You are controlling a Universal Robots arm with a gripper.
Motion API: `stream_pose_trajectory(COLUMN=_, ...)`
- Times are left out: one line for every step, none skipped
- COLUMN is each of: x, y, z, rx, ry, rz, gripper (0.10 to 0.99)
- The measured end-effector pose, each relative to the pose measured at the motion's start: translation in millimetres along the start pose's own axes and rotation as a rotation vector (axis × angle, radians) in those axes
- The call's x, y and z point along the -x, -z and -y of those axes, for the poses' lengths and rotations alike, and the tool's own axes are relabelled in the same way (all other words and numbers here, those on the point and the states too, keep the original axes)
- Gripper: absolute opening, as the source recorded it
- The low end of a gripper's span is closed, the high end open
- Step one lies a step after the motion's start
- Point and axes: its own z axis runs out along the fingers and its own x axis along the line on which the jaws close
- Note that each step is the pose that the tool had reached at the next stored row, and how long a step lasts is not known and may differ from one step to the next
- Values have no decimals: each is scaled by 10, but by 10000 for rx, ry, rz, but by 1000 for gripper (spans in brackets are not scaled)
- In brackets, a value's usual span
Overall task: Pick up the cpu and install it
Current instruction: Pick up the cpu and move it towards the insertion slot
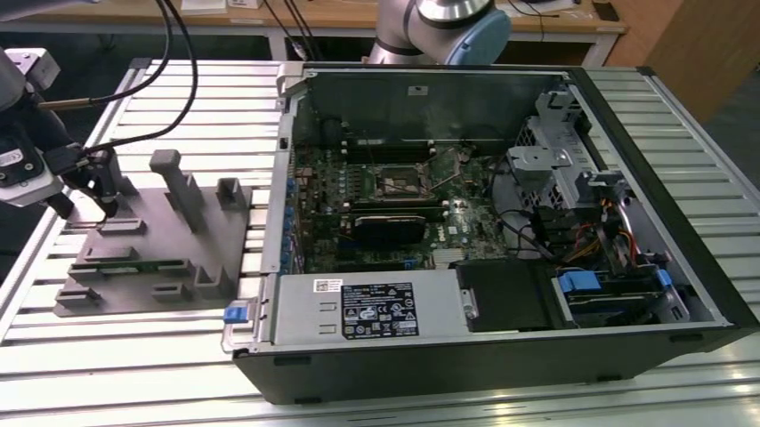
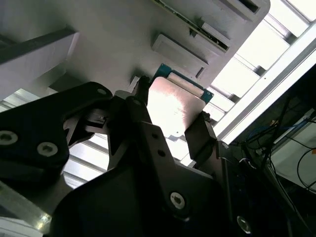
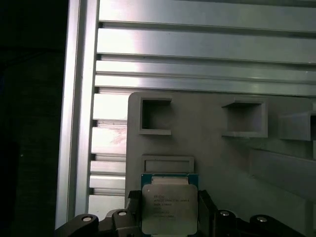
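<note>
Pincer (image 3: 169,203) closed on cpu (image 3: 169,212) by opposite edges, top left untouched | cpu at grey fixture (image 3: 222,163) on counter (image 1: 142,356), lifted or resting unclear | open computer case (image 1: 665,178) well apart, toward exterior view's right

Arm joint (image 1: 442,13): silver-grey tube, light blue round end cap (image 1: 481,40). Wrist housing (image 1: 21,133): grey-white blocks with a white label and a brass-coloured stub on one side. Thin black cables (image 1: 166,80) run off it in a loose bundle. Gripper (image 2: 170,116): matte black all over, flat plate links with rounded ends. Pivot screws (image 2: 47,148) are bright silver, one hex-socket screw (image 2: 177,199) lower on the body. Fingers (image 2: 200,140) are narrow, black and blocky. Clear plastic edge (image 2: 19,207) beside the links. The first wrist view shows the same black links and silver screw heads (image 3: 88,218).
</note>
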Motion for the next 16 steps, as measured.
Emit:
stream_pose_trajectory(x=0, y=7, z=0, rx=0, ry=0, rz=-1, gripper=545)
stream_pose_trajectory(x=0, y=15, z=-1, rx=-1, ry=-1, rz=-1, gripper=545)
stream_pose_trajectory(x=0, y=23, z=-1, rx=-1, ry=0, rz=0, gripper=545)
stream_pose_trajectory(x=0, y=31, z=-1, rx=0, ry=0, rz=0, gripper=545)
stream_pose_trajectory(x=0, y=41, z=-2, rx=0, ry=0, rz=0, gripper=545)
stream_pose_trajectory(x=1, y=52, z=-2, rx=0, ry=0, rz=-1, gripper=545)
stream_pose_trajectory(x=1, y=63, z=-3, rx=-1, ry=0, rz=-2, gripper=545)
stream_pose_trajectory(x=1, y=73, z=-3, rx=-1, ry=0, rz=-2, gripper=545)
stream_pose_trajectory(x=1, y=82, z=-4, rx=-1, ry=0, rz=-1, gripper=545)
stream_pose_trajectory(x=1, y=95, z=-4, rx=-1, ry=0, rz=-1, gripper=545)
stream_pose_trajectory(x=2, y=106, z=-5, rx=-1, ry=0, rz=-1, gripper=545)
stream_pose_trajectory(x=2, y=119, z=-5, rx=-1, ry=0, rz=-1, gripper=545)
stream_pose_trajectory(x=2, y=132, z=-6, rx=0, ry=0, rz=0, gripper=545)
stream_pose_trajectory(x=2, y=148, z=-7, rx=0, ry=0, rz=0, gripper=545)
stream_pose_trajectory(x=3, y=167, z=-8, rx=-1, ry=0, rz=-1, gripper=545)
stream_pose_trajectory(x=3, y=188, z=-9, rx=-1, ry=0, rz=0, gripper=545)
